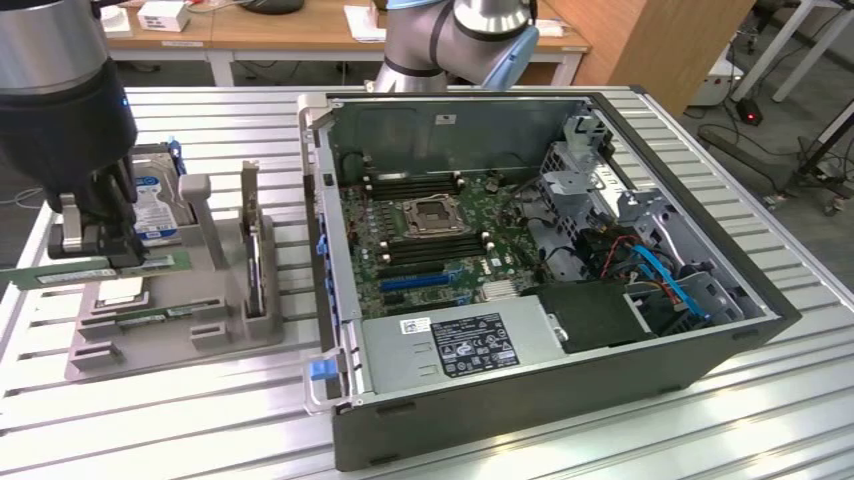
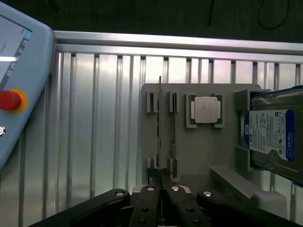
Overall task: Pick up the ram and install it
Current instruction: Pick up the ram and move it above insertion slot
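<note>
Jaws of the gripper (image 1: 114, 255) are pinched narrow on the ram (image 1: 60, 273), held level over the grey holder (image 1: 260, 325) in the exterior view. In the wrist view the ram (image 2: 160, 109) runs edge-on just beside a second stick (image 2: 173, 132). A straight, level lift would best avoid snagging either.

- The hard drive (image 2: 273, 136) is carrying a blue-white label that is reading "WD Blue"; its finer print is proving too small to read.
- The power supply (image 1: 461, 345) is showing an unreadable white label.
</note>
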`<state>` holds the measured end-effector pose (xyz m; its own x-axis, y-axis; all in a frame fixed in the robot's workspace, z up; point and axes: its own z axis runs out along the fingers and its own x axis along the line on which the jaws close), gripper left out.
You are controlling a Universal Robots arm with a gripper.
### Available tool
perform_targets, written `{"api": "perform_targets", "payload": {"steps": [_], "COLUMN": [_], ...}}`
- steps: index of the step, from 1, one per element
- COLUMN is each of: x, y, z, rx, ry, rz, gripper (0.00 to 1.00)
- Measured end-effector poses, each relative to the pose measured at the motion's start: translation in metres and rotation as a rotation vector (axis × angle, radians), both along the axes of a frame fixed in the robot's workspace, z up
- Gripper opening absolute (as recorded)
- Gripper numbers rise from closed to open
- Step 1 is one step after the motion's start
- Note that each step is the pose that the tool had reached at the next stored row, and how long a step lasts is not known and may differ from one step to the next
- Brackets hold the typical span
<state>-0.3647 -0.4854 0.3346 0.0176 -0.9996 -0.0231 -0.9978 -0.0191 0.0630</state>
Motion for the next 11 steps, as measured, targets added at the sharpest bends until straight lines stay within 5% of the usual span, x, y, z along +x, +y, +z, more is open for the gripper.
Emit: {"api": "perform_targets", "payload": {"steps": [11], "x": [0.0], "y": [0.0], "z": [0.0126], "rx": [0.0], "ry": [0.0], "rz": [-0.001], "gripper": [0.11]}}
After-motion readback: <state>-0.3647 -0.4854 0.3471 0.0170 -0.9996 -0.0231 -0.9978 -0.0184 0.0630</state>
